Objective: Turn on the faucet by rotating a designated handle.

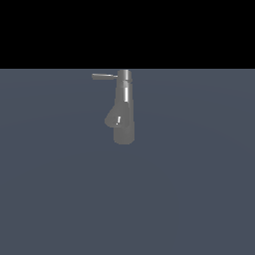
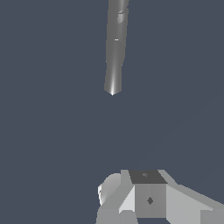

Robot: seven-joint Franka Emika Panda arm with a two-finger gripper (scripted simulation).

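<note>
In the exterior view the grey glossy faucet (image 1: 124, 112) stands upright on the dark floor, with its stubby angled spout (image 1: 113, 118) low on the side toward the exterior view's left. The handle (image 1: 104, 76), a thin grey bar, juts level from the faucet's top toward the exterior view's left. My gripper does not show in the exterior view. In the wrist view my gripper (image 2: 146, 176) shows with its fingers close together and no gap, holding nothing. The faucet (image 2: 114, 48) shows as a long grey tapering shape well apart from the fingers. I cannot make out the handle there.
A flat dark blue-grey floor (image 1: 199, 189) spreads around the faucet. A black band fills the top of the exterior view.
</note>
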